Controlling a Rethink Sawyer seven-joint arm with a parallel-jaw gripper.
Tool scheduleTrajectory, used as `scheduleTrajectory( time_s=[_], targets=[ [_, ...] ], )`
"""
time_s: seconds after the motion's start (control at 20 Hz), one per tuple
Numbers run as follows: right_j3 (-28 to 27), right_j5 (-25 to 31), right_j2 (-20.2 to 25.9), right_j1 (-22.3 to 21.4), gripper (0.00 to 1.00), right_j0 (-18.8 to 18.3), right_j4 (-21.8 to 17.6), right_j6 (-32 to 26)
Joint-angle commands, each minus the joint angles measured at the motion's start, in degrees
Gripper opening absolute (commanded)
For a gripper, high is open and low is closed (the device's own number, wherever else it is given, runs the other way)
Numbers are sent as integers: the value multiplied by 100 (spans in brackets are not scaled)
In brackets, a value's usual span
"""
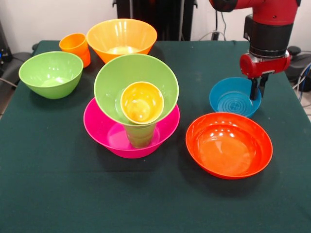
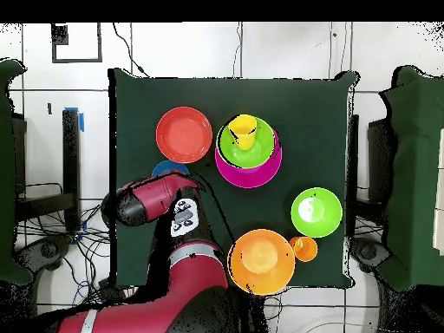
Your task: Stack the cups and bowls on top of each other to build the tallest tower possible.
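Observation:
The tower stands mid-table: a large pink bowl [image 1: 104, 130] [image 2: 254, 179] holds an upright green cup [image 1: 140, 135]. A light green bowl [image 1: 109, 85] [image 2: 232, 154] leans on that cup, tilted toward the camera, with the yellow cup [image 1: 142, 103] [image 2: 244, 130] inside it. My gripper [image 1: 258, 91] is at the right rim of the translucent blue bowl [image 1: 232, 98] [image 2: 163, 167], with its jaws close together on the rim. The bowl rests on the table. In the overhead view the jaws are hidden.
A red-orange bowl [image 1: 228, 144] [image 2: 184, 134] sits in front of the blue one. A large orange bowl [image 1: 121, 38] [image 2: 260, 260], an orange cup [image 1: 75, 47] [image 2: 303, 248] and a second light green bowl [image 1: 51, 74] [image 2: 316, 212] stand on the dark green table [image 1: 48, 184].

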Motion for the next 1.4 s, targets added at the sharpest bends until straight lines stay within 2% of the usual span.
scheduleTrajectory(
  time_s=[0.05, 0.7, 1.0, 1.4],
  targets=[
    [285, 230, -44, -121, 0, 197, 227, 917],
    [690, 554, -369, -565, 0, 323, 399, 786],
    [830, 414, -252, -798, 0, 157, 500, 766],
    [722, 734, -150, -1126, 0, 77, 580, 484]
  ],
)
